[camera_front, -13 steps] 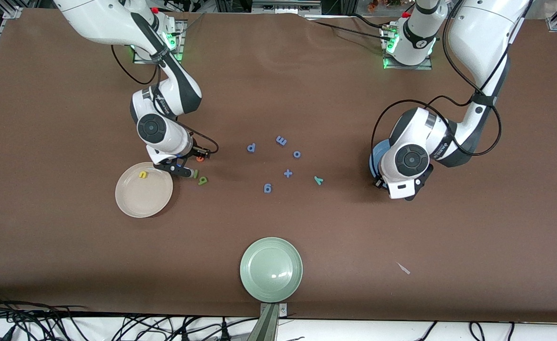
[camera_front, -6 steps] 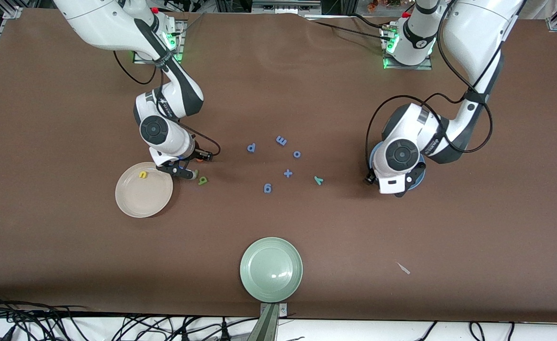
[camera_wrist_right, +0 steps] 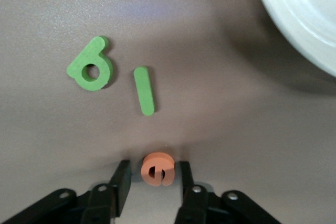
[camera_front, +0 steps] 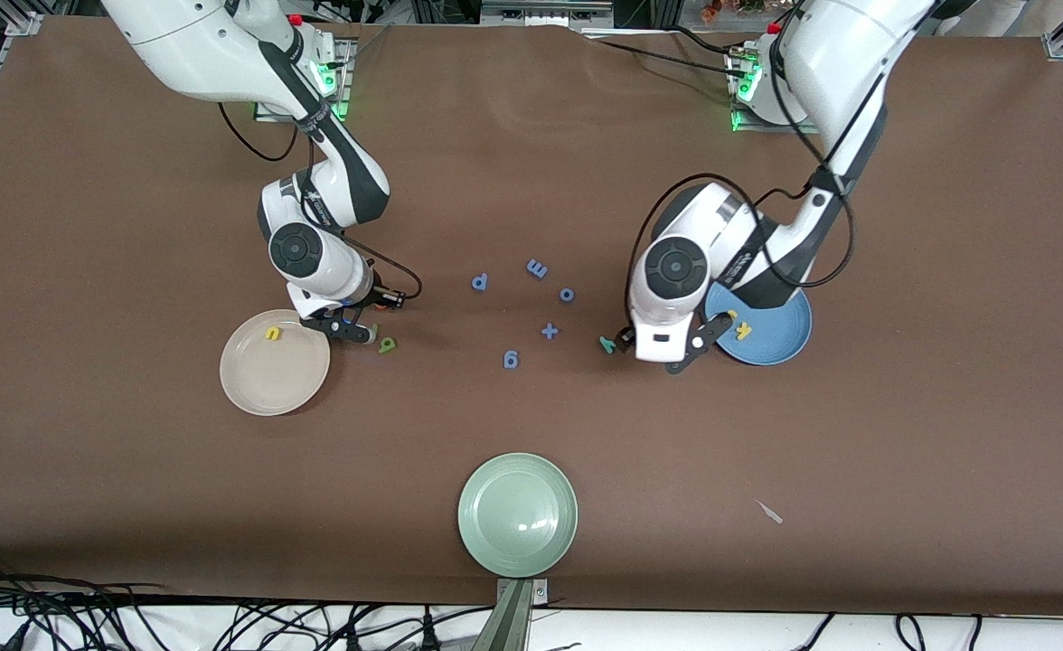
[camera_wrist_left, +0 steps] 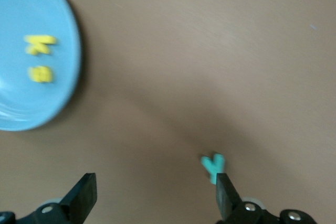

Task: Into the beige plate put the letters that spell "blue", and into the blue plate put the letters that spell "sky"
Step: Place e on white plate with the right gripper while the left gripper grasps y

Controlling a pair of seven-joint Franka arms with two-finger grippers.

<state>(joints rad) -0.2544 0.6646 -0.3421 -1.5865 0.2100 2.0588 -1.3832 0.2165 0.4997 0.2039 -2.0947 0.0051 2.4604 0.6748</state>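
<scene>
My right gripper [camera_wrist_right: 154, 164] is low over the table beside the beige plate [camera_front: 260, 384], open, its fingers close on either side of the orange e [camera_wrist_right: 157, 170] with small gaps. The green l [camera_wrist_right: 144, 91] and green b [camera_front: 388, 344] lie next to it. A yellow u [camera_front: 272, 334] is in the beige plate. My left gripper [camera_wrist_left: 155, 179] is wide open over the table beside the blue plate [camera_front: 780, 348], with the teal y [camera_wrist_left: 213, 166] just by one finger [camera_wrist_left: 226, 195]. A yellow k [camera_front: 742, 330] and a yellow s [camera_wrist_left: 40, 73] lie in the blue plate.
Several all-blue letters [camera_front: 480, 282] and a blue plus sign [camera_front: 550, 331] lie mid-table between the two grippers. A pale green plate [camera_front: 517, 542] stands near the table's front edge. A small pale scrap [camera_front: 771, 513] lies toward the left arm's end.
The left arm has swung off the blue plate toward the teal y, uncovering the k and s in the plate. The right gripper has barely shifted, staying round the orange e.
</scene>
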